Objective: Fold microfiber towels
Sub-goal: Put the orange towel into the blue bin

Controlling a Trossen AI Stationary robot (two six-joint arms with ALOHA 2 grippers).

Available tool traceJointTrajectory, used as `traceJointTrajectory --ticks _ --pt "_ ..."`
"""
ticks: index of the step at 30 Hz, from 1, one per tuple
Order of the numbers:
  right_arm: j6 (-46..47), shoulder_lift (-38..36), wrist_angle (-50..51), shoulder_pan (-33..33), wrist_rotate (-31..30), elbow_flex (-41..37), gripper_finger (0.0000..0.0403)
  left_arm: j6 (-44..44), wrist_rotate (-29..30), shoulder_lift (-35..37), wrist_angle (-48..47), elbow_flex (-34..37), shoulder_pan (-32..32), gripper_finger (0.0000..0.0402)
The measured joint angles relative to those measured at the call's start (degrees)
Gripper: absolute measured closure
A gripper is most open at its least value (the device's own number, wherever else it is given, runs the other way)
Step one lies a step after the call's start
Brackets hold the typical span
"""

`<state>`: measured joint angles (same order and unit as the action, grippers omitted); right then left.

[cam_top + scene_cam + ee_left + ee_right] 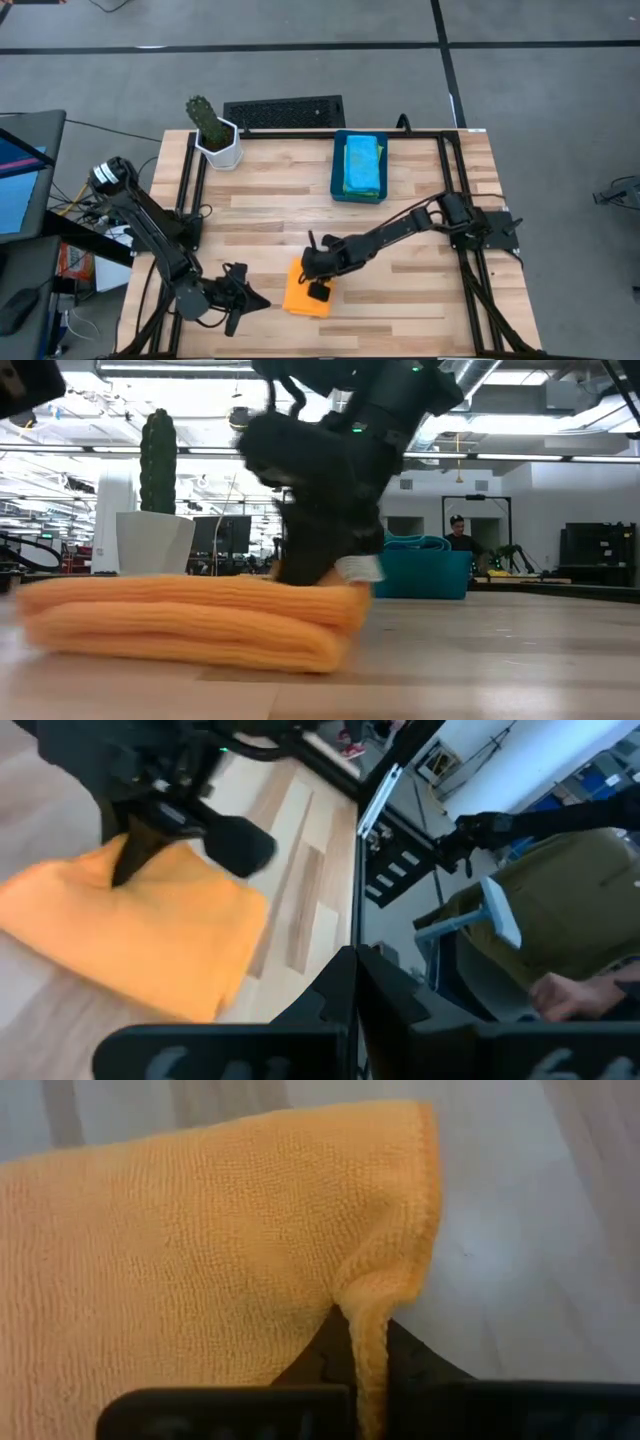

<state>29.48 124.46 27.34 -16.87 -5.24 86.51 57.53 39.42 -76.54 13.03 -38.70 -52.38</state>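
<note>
An orange microfiber towel (300, 298) lies folded in layers on the wooden table near its front edge, also seen as a thick stack in the low view (190, 622). My right gripper (318, 288) stands over the towel's right side, shut on its edge (362, 1380). My left gripper (246, 300) hovers left of the towel, shut and empty, with its fingers together (355, 995). More towels, light blue and green (360, 160), lie in the blue bin. My right gripper pinches the towel's hemmed edge (364, 1320) between its two fingers, a little way from a corner (425, 1115). The fingers come from above, slanting down. The pinched hem is gathered into a small upright ridge; the rest of the towel lies flat on the table.
A dark blue bin (337, 185) stands at the back centre. A cactus in a white pot (215, 135) stands at the back left, with a black grille-like slab (285, 112) behind the table's far edge. Bare wood lies right of the towel. A person shows in the room beyond (585, 995).
</note>
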Motion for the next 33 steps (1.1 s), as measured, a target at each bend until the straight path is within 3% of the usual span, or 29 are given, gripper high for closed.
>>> traceJointTrajectory --ticks 9,18,27,33 --pt "-9.5 -9.5 13.6 8.5 -1.7 0.1 0.038 -7.2 3.4 9.6 -10.2 0.0 0.0 0.0401" --pt "-23.6 -18.7 21.4 20.3 -2.0 0.2 0.0381 -5.8 7.5 16.4 -23.1 0.0 0.0 0.0401" --pt "-39.2 -27.1 28.3 38.0 8.1 0.4 0.0381 -4.3 12.2 18.9 -27.2 0.0 1.2 0.0402" --pt "-46.6 -27.6 28.6 49.8 13.9 0.3 0.0381 -2.7 12.2 19.0 -28.5 0.0 3.0 0.0401"
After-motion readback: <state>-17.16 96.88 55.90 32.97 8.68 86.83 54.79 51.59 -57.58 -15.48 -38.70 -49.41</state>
